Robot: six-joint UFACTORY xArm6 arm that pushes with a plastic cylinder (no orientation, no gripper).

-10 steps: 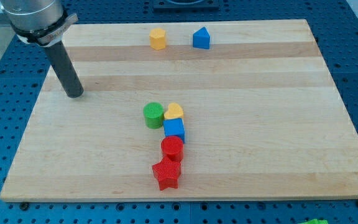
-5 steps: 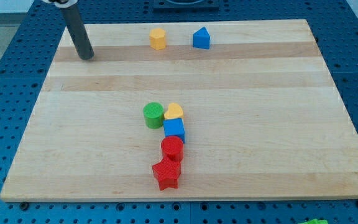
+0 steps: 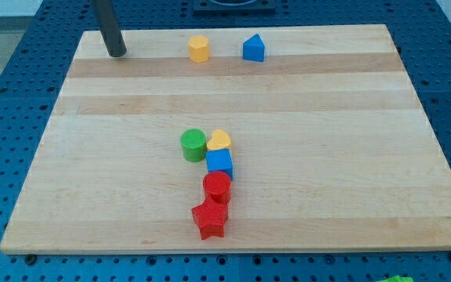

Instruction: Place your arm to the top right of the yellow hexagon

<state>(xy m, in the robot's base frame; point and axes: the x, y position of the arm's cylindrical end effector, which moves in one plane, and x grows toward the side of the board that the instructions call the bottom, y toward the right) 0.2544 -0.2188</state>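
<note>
On the wooden board (image 3: pixel 327 117), my tip (image 3: pixel 117 54), a bare rod without jaws, stands far left of the yellow hexagon (image 3: pixel 199 48) at the far edge; approach underway, next passing rightward beyond it.

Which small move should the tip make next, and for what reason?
Probably slide toward the view's right along the top edge. My tip stands left of the yellow hexagon, and the goal spot lies to its upper right, before the blue block.
</note>
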